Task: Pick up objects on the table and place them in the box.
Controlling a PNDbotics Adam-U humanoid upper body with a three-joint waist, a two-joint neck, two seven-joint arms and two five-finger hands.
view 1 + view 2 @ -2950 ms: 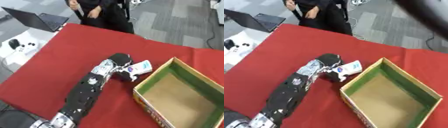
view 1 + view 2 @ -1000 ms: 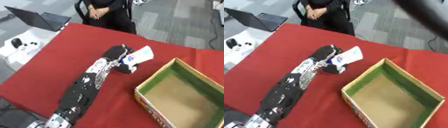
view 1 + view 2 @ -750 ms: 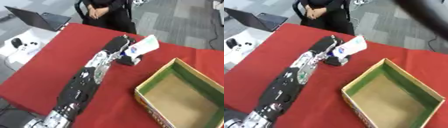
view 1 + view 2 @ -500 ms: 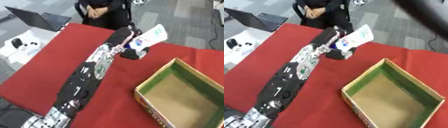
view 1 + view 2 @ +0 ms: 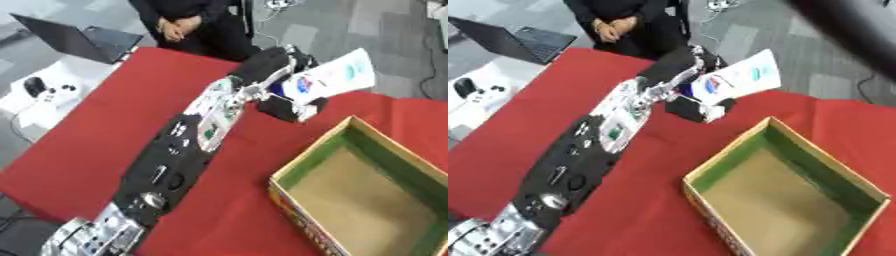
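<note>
Left hand carrying a white packet above the table, box waiting to its right.

The left hand reached from the lower left across the red table, its fingers curled round the lower end of a flat white packet with coloured print. The packet was held clear of the cloth, its long axis slanting up and to the right, beyond the box's far-left corner. The cardboard box lay to the right and nearer the camera, open-topped and seemingly empty. The right hand was not visible.
</note>
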